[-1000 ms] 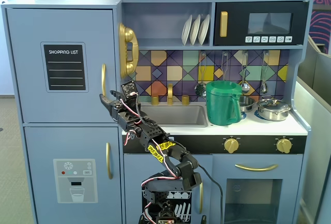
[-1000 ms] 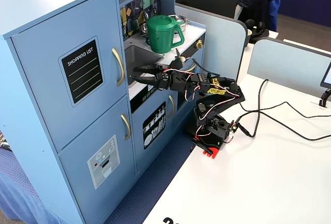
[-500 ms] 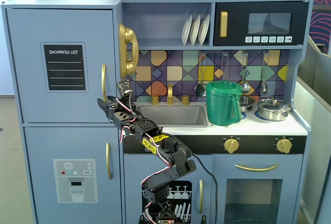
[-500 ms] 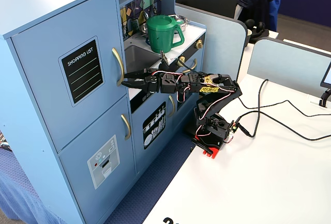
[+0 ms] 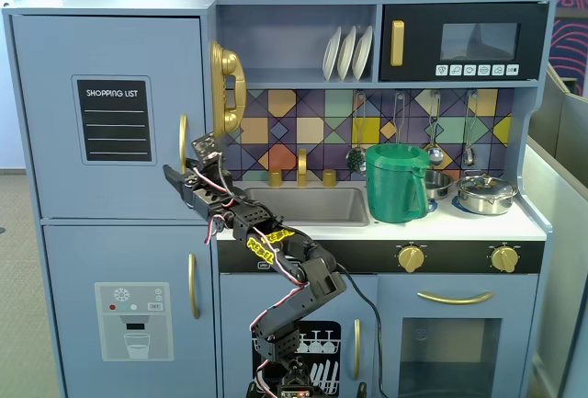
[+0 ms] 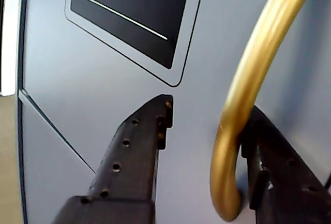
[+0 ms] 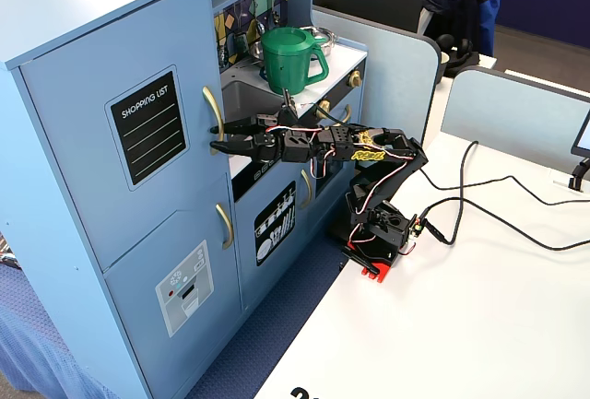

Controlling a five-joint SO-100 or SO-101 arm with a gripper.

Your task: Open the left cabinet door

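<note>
We see the door (image 5: pixel 108 115) at the upper left of the toy kitchen (image 5: pixel 386 233), shut flush, its chalkboard (image 6: pixel 132 17) above the gripper (image 6: pixel 207 125). In the wrist view, the jaws are spread wide around the lower end of the gold handle (image 6: pixel 248 94): one finger (image 6: pixel 132 151) left of it, the other (image 6: pixel 282 167) touching its right side. Nothing is clamped.

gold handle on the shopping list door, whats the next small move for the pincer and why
Probably close the pincer on the gold handle. In the wrist view its open jaws straddle the handle's lower curve, one finger on each side, and the shopping list door looks shut, so gripping should come before pulling.
</note>
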